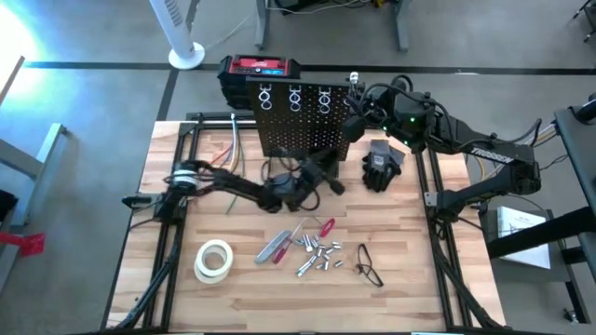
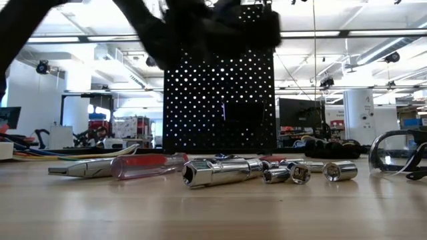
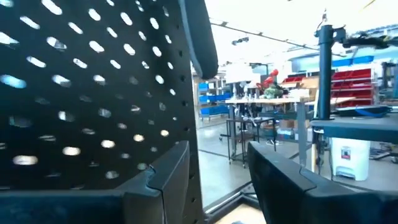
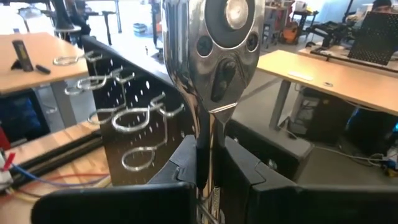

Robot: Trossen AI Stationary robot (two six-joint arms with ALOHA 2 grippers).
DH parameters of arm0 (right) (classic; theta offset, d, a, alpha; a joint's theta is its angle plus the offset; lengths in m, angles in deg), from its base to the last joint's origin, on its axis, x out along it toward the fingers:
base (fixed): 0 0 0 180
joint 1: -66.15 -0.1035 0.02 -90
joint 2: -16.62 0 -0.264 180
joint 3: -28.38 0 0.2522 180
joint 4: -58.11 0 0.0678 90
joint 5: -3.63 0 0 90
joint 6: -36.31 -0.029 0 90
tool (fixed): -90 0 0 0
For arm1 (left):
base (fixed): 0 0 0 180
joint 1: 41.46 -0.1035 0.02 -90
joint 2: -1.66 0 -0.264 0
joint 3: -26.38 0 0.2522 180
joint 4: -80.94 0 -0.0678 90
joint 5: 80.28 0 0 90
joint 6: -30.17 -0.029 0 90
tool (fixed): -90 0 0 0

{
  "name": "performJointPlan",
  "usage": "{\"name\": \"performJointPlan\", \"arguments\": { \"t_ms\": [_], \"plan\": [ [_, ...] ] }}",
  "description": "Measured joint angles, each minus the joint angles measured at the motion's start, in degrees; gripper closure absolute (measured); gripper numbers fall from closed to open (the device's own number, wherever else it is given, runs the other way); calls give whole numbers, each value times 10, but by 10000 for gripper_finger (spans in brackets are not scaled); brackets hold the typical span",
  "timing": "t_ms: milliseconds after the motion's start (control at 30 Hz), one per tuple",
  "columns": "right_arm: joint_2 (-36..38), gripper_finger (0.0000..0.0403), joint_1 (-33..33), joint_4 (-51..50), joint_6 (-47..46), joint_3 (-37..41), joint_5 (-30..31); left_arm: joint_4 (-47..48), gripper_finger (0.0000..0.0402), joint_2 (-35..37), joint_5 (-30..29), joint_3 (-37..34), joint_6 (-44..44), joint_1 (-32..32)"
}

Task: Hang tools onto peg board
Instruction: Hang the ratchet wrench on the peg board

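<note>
From above, the peg board point(image 1: 296, 119) stood upright at the far middle of the table point(image 1: 233, 298), silvery ring hooks point(image 1: 294, 95) along its top, a red-and-black box point(image 1: 258, 68) behind it. The left pincer point(image 1: 317, 177) hung high just in front of the board's near face, while the right pincer point(image 1: 354, 126) hung at the board's right edge. Loose tools point(image 1: 307, 244) lay scattered at the near middle, a tape roll point(image 1: 213, 260) to their left, safety glasses point(image 1: 368, 265) to their right, black gloves point(image 1: 381, 163) right of the board. At table level, a red-handled screwdriver point(image 2: 143, 165) and silvery sockets point(image 2: 220, 171) lay in front of the board point(image 2: 220, 100). The left wrist view showed the left pincer point(image 3: 217, 174) partly open with nothing between its fingers point(image 3: 165, 180), the perforated panel point(image 3: 93, 93) close beside it. The right wrist view showed the right pincer point(image 4: 211, 165) clamped narrowly on the shaft of a chrome ratchet point(image 4: 214, 50), held upright beside the ring hooks point(image 4: 134, 118).
</note>
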Motion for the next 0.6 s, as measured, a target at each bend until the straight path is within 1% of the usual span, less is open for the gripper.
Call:
{"name": "performJointPlan", "arguments": {
  "t_ms": [133, 233, 367, 467, 600],
  "plan": [
    [0, 379, -4, -8, 0, 1, 2, 1, 248, -43, -3, 70, 3, -7],
    [0, 379, -9, -8, 0, 1, 3, -6, 248, -57, -3, 111, 37, -15],
    [0, 379, -15, -7, 1, 9, 3, 4, 248, -62, -29, 156, 10, -24],
    [1, 379, -15, 0, 4, 16, 4, 29, 248, -62, -33, 181, -2, -30],
    [1, 379, -15, 11, 0, 23, 6, 89, 248, -63, -28, 211, 1, -37]
  ]
}}
